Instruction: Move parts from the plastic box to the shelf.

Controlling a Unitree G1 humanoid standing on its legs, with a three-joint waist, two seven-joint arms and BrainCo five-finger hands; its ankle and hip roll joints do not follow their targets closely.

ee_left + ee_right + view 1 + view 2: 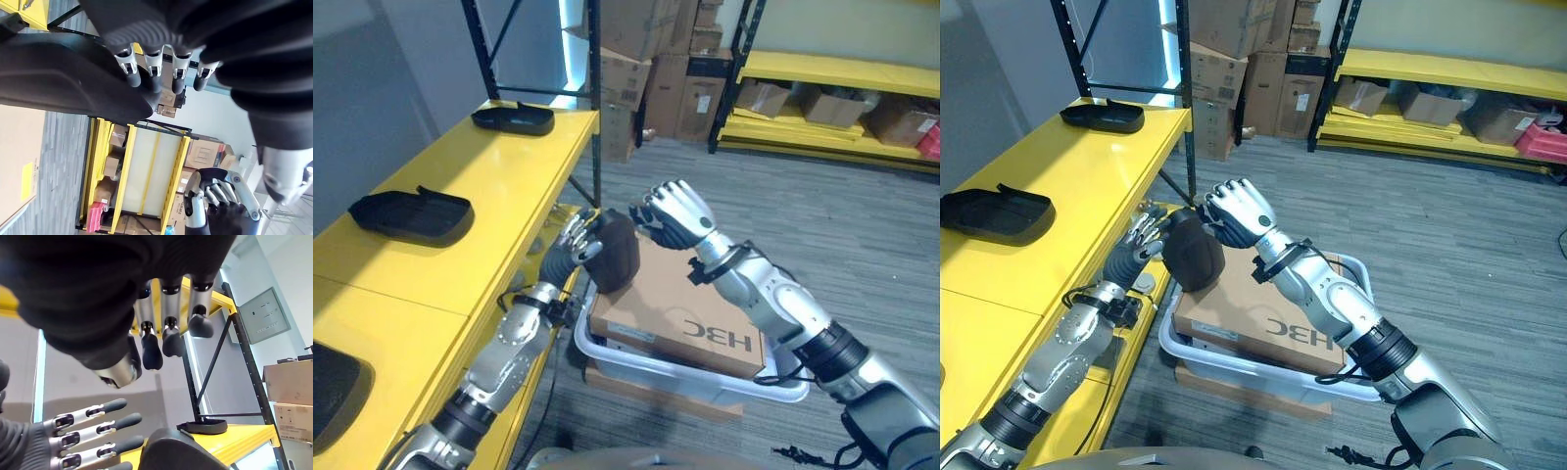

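A dark rounded part [615, 257] hangs above the left end of the clear plastic box [705, 388], beside the yellow shelf [499, 176]. My left hand [576, 245] is open beside it, fingers [156, 81] spread. My right hand [675, 213] holds the part by its top, fingers [166, 335] bent on it. The left hand's fingers [88, 428] also show beside the part in the right wrist view.
A flat cardboard box [690, 318] fills the plastic box. Black tray-like parts lie on the shelf at the middle [411, 215], the far end [514, 119] and the near edge [333, 384]. A black rack post [595, 98] stands at the shelf's far corner. Beyond are racks with cartons [822, 98].
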